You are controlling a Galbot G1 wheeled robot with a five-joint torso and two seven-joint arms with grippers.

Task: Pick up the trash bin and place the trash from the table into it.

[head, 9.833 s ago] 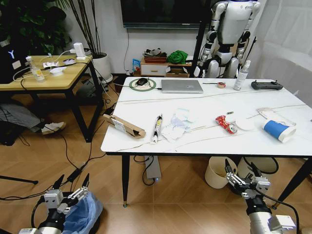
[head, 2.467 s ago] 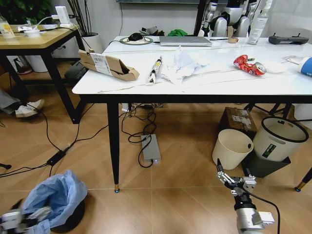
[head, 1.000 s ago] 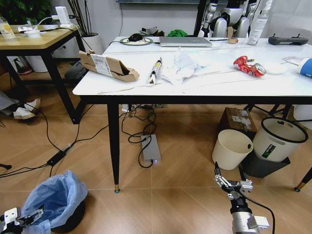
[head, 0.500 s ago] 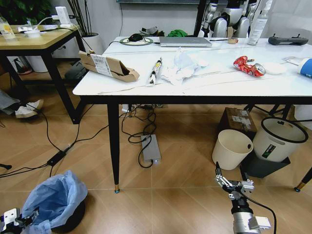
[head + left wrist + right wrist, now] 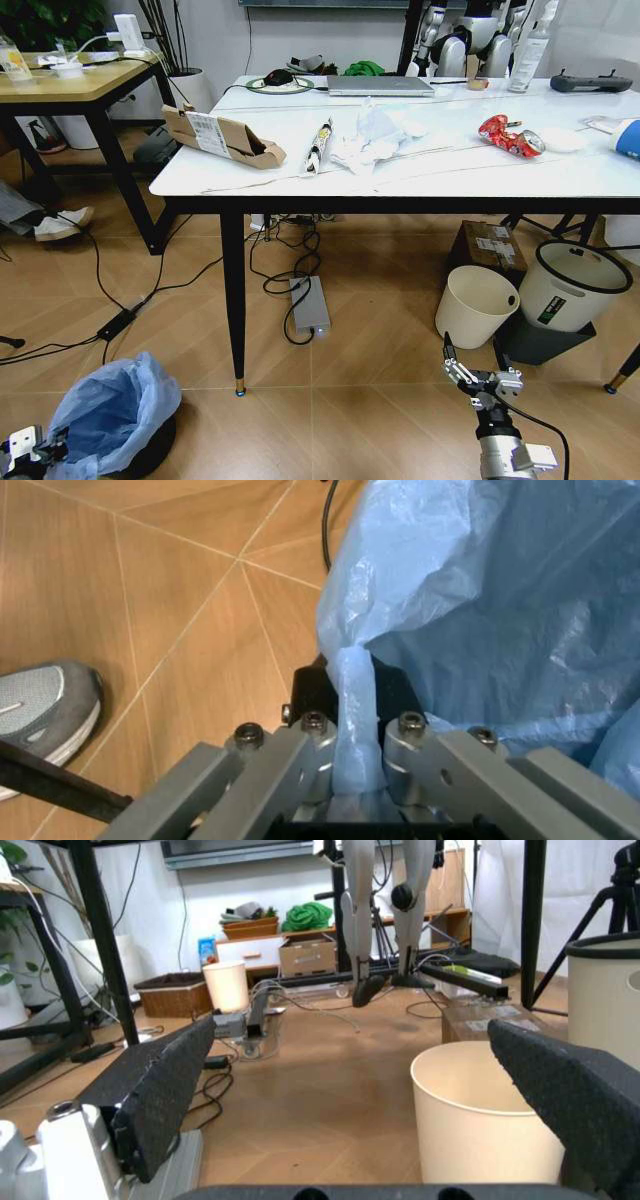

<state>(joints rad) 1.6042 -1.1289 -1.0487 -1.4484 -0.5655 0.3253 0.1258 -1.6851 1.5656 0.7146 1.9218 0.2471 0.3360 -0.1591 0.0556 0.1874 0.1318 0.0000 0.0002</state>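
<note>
The trash bin [image 5: 118, 418], dark and lined with a crinkly light-blue bag [image 5: 500, 592], stands on the floor at the lower left. My left gripper [image 5: 30, 452] is at its near rim. In the left wrist view this gripper [image 5: 355, 739] is shut on a fold of the bag. My right gripper [image 5: 478, 374] hangs open low over the floor, and the right wrist view shows the same gripper [image 5: 350, 1031] open. On the table [image 5: 420, 180] lies the trash: a cardboard box [image 5: 225, 135], a wrapper [image 5: 320, 142], tissues [image 5: 372, 135], a red can [image 5: 510, 135] and a paper cup [image 5: 630, 136].
A cream bin [image 5: 476, 305] and a white bin with a dark base [image 5: 565, 290] stand under the table's right side, close to my right gripper. A table leg [image 5: 233, 300], cables and a power strip [image 5: 310, 305] are on the floor. A laptop [image 5: 380, 85] sits at the table's far edge. A grey shoe [image 5: 40, 705] is beside the bin.
The camera has dropped lower since the first frame. My left gripper has settled at the bin's rim and the bag has pulled slightly toward it. The right arm has barely moved.
</note>
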